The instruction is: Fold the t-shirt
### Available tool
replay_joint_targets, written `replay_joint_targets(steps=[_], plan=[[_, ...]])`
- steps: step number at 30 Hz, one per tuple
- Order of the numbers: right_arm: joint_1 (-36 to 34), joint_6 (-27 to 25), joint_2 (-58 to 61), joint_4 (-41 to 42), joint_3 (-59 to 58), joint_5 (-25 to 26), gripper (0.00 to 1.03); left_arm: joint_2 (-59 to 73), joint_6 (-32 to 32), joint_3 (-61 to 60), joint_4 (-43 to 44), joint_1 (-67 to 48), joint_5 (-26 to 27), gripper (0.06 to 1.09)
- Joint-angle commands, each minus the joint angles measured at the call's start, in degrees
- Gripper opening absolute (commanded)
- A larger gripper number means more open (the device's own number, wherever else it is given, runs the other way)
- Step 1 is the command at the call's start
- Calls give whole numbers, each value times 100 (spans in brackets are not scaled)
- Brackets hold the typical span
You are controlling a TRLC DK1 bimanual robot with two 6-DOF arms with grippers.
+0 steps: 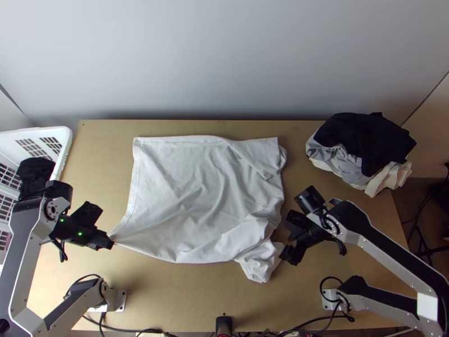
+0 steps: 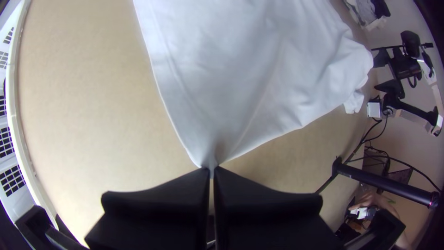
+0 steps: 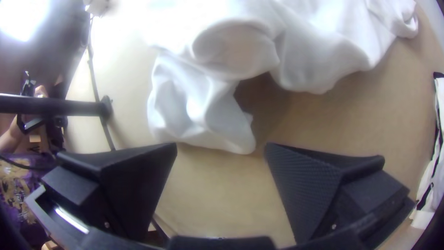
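White t-shirt, one, on the wooden table, mostly spread, near end bunched toward the right arm. Step in hand, by judgement: straightening before folding; next move calls for gripping the bunched part and drawing it flat. Left gripper: closed on a corner of the shirt, low over the table's left side. Right gripper: fingers apart, empty, beside the bunched cloth, its arm angled inward.

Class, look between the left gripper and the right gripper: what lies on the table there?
The white t-shirt: the top view shows it running from a corner pinched in the left gripper to a bunched part beside the right gripper.
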Motion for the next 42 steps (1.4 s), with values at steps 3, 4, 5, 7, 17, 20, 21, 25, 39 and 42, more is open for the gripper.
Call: replay_joint_targets(steps=[3,4,5,7,17,20,21,25,39,42], plan=[[105,117,727,908,-347,16,88,103,-41,-145,235,57,163,9],[140,178,771,917,-374,16,83,112,-41,-145,244,66,163,9],[193,187,771,917,-391,16,69,112,-33,-145,253,84,154,9],[245,187,710,768,-426,16,33,121,11,-127,262,154,154,9],[210,-235,-450,-814,-506,16,3,174,354,-110,235,532,154,9],[316,-279,-521,-1377,-374,16,3,191,460,-101,174,620,154,9],[368,-279,-521,-1579,-321,8,3,191,512,-92,112,664,154,9],[702,-200,-371,-2247,-92,-564,3,182,679,-101,-64,769,128,9],[2047,-50,288,-3196,866,-2840,3,103,1936,-426,-204,1217,-514,9],[1994,-85,411,-3381,1314,-3148,3,95,1936,-479,-204,1217,-514,9]])
